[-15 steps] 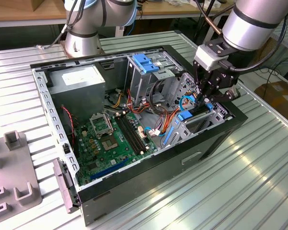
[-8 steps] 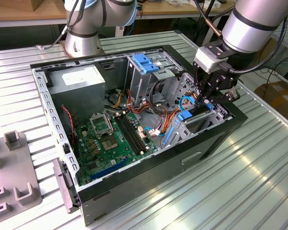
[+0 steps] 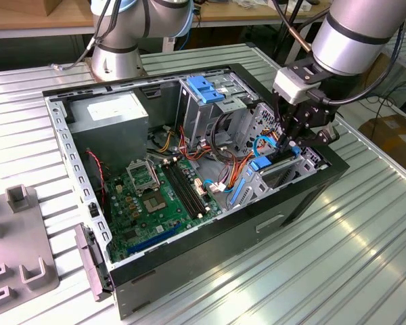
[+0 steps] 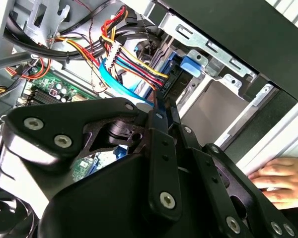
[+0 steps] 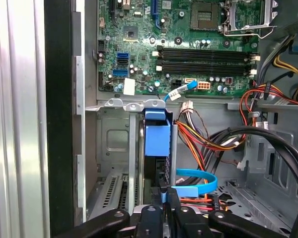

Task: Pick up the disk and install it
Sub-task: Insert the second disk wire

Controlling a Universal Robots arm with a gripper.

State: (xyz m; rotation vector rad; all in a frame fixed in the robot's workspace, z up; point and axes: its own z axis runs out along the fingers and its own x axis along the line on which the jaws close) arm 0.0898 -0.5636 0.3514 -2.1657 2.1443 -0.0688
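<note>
Disk edge-on in the case bay, gripper above.
We judge it rigid, heavy, shock-sensitive; fingers pinch its blue bracket edge.

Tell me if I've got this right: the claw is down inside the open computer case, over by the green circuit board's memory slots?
Not quite. The claw is inside the open computer case, but at the drive bay holding the disk, away from the memory slots, as the exterior view shows.
</note>
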